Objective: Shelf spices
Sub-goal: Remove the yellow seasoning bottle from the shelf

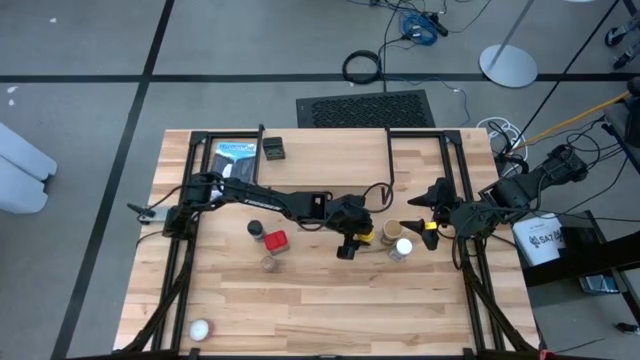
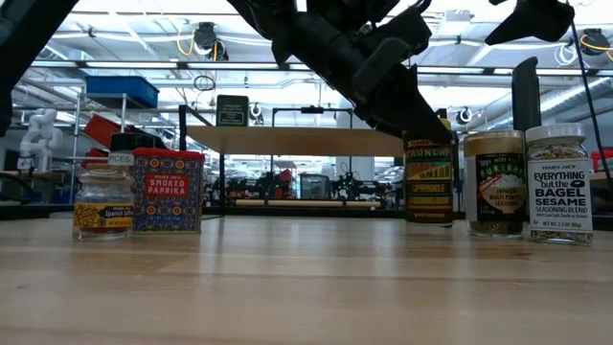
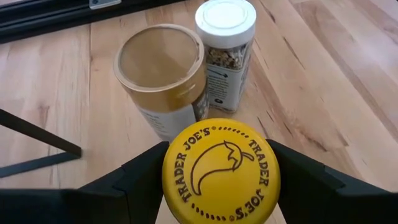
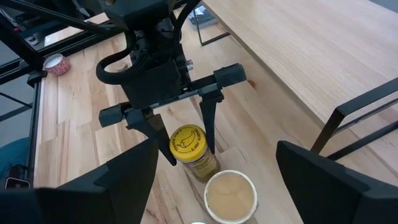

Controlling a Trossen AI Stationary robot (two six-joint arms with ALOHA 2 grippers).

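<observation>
The yellow-lidded jar [image 3: 221, 171] has a bright yellow cap printed with a dark pepper outline and lettering. The tan-lidded jar [image 3: 163, 62] is beige on top, the white-lidded jar [image 3: 225, 15] plain white. The red tin [image 2: 168, 190] shows blue-and-red ornamental patterning. The table [image 1: 330, 310] is pale striped wood.

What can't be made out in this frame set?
- Yellow-lidded jar: label hidden in the left wrist view by its lid; in the low view the left gripper covers its top.
- Small dark-lidded jar: mostly hidden behind other containers in the low view.
- Right gripper: finger bases cut off by the right wrist view's bottom edge.
</observation>
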